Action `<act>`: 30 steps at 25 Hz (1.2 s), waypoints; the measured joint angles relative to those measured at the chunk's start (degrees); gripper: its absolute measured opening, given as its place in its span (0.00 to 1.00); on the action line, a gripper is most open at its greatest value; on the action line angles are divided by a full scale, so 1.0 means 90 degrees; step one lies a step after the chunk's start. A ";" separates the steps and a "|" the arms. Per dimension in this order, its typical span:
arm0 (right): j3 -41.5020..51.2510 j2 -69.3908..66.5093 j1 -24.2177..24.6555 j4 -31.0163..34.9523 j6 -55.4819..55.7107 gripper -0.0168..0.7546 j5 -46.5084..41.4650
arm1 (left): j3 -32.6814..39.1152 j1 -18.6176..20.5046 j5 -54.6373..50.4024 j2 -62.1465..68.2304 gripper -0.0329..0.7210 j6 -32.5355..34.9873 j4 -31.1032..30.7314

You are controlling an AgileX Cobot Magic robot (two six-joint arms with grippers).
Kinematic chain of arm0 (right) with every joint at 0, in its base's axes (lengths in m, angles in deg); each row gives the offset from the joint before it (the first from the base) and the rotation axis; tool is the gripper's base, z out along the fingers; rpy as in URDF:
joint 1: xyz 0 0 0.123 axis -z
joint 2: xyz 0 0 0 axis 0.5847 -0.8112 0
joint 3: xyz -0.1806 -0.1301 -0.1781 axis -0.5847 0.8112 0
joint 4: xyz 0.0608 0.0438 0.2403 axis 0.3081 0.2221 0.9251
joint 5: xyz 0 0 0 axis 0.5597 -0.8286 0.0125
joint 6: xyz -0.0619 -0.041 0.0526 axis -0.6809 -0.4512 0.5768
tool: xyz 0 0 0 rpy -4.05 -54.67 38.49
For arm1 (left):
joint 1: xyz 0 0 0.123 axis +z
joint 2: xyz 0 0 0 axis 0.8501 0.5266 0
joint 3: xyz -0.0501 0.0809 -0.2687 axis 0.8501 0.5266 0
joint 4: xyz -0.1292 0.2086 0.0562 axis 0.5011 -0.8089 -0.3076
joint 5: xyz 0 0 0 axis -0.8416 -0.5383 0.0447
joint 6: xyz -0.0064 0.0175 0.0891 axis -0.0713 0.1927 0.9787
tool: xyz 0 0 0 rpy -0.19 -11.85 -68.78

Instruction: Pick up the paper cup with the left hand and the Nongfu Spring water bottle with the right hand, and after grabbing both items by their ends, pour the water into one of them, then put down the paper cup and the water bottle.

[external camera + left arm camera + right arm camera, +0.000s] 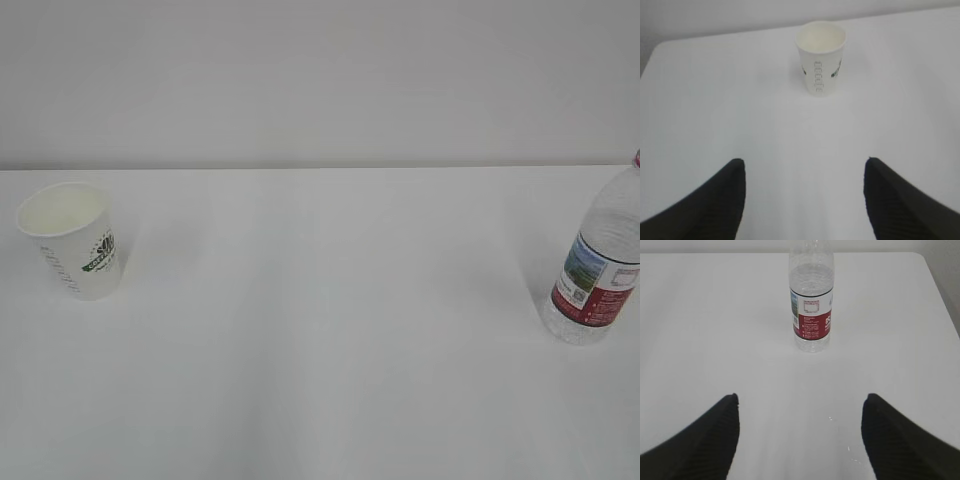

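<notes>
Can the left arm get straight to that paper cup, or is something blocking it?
Probably yes. In the left wrist view the paper cup stands upright ahead of the open fingers, with only bare white table between them. The water bottle stands far off at the other side.

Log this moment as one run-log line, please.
left gripper: open, empty, short of paper cup | right gripper: open, empty, short of water bottle | cup, bottle: upright on table, apart

The white table [320, 330] is viewed at a downward slant from the front in the exterior view. Each wrist view is aimed forward between its own fingertips; the paper cup [820, 59] and the Nongfu Spring water bottle [811, 300] are shared with the exterior view.
</notes>
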 joint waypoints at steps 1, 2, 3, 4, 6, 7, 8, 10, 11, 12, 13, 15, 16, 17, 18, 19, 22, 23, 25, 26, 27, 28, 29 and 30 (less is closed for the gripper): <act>-0.0008 -0.0014 0.0000 0.0011 0.0000 0.77 0.0000 | -0.0050 0.0000 0.0077 0.0014 0.76 0.0000 0.0000; -0.0025 -0.0067 0.0000 0.0025 0.0000 0.77 0.0014 | -0.0109 0.0000 0.0200 0.0026 0.76 0.0000 0.0000; -0.0051 -0.0147 0.0000 0.0025 -0.0008 0.77 0.0070 | -0.0165 0.0000 0.0327 0.0091 0.76 0.0000 -0.0013; -0.0083 -0.0216 0.0000 0.0038 -0.0008 0.77 0.0148 | -0.0222 0.0000 0.0483 0.0188 0.76 0.0000 -0.0027; -0.0109 -0.0386 0.0000 0.0101 -0.0025 0.77 0.0436 | -0.0303 0.0000 0.0778 0.0424 0.76 0.0000 -0.0041; -0.0125 -0.0473 0.0000 0.0141 -0.0075 0.77 0.0626 | -0.0319 0.0000 0.0932 0.0563 0.76 0.0000 -0.0041; -0.0152 -0.0550 0.0000 0.0213 -0.0121 0.77 0.0763 | -0.0335 0.0000 0.1103 0.0699 0.76 0.0000 -0.0041; -0.0163 -0.0738 0.0000 0.0330 -0.0182 0.76 0.1061 | -0.0345 0.0000 0.1396 0.0930 0.76 0.0000 -0.0041; -0.0167 -0.0816 0.0000 0.0385 -0.0216 0.76 0.1169 | -0.0345 0.0000 0.1567 0.1042 0.76 0.0000 -0.0041; -0.0178 -0.0906 0.0000 0.0434 -0.0242 0.76 0.1289 | -0.0345 0.0000 0.1742 0.1147 0.76 0.0000 -0.0041; -0.0178 -0.0994 0.0000 0.0486 -0.0274 0.76 0.1407 | -0.0345 0.0000 0.1897 0.1232 0.76 0.0000 -0.0053; -0.0178 -0.1166 0.0000 0.0528 -0.0401 0.76 0.1609 | -0.0345 0.0000 0.2255 0.1427 0.76 0.0000 -0.0078; -0.0178 -0.1261 0.0000 0.0538 -0.0467 0.76 0.1720 | -0.0345 0.0000 0.2420 0.1521 0.76 0.0000 -0.0078; -0.0178 -0.1354 0.0000 0.0543 -0.0545 0.76 0.1839 | -0.0345 0.0000 0.2553 0.1596 0.76 0.0000 -0.0079; -0.0178 -0.1430 0.0000 0.0553 -0.0608 0.76 0.1936 | -0.0345 0.0000 0.2706 0.1681 0.76 0.0000 -0.0091; -0.0178 -0.1518 0.0000 0.0553 -0.0637 0.76 0.2059 | -0.0345 0.0000 0.2857 0.1762 0.76 0.0000 -0.0091; -0.0178 -0.1752 0.0000 0.0582 -0.0729 0.76 0.2418 | -0.0345 0.0000 0.3198 0.1990 0.75 0.0000 -0.0091; -0.0178 -0.1830 0.0000 0.0582 -0.0759 0.76 0.2538 | -0.0345 0.0000 0.3276 0.2074 0.75 0.0000 -0.0091; -0.0178 -0.1971 0.0000 0.0582 -0.0823 0.76 0.2722 | -0.0345 0.0000 0.3414 0.2236 0.75 0.0000 -0.0091; -0.0178 -0.2051 0.0000 0.0591 -0.0836 0.76 0.2817 | -0.0345 0.0000 0.3490 0.2324 0.75 0.0000 -0.0091; -0.0178 -0.2139 0.0000 0.0591 -0.0846 0.76 0.2913 | -0.0345 0.0000 0.3553 0.2416 0.75 0.0000 -0.0104; -0.0178 -0.2219 0.0000 0.0591 -0.0846 0.76 0.2970 | -0.0345 0.0000 0.3637 0.2500 0.75 0.0000 -0.0104; -0.0178 -0.2320 0.0000 0.0595 -0.0846 0.76 0.3046 | -0.0345 0.0000 0.3691 0.2608 0.75 0.0000 -0.0104; -0.0178 -0.2424 0.0000 0.0595 -0.0846 0.76 0.3125 | -0.0345 0.0000 0.3724 0.2723 0.75 0.0000 -0.0104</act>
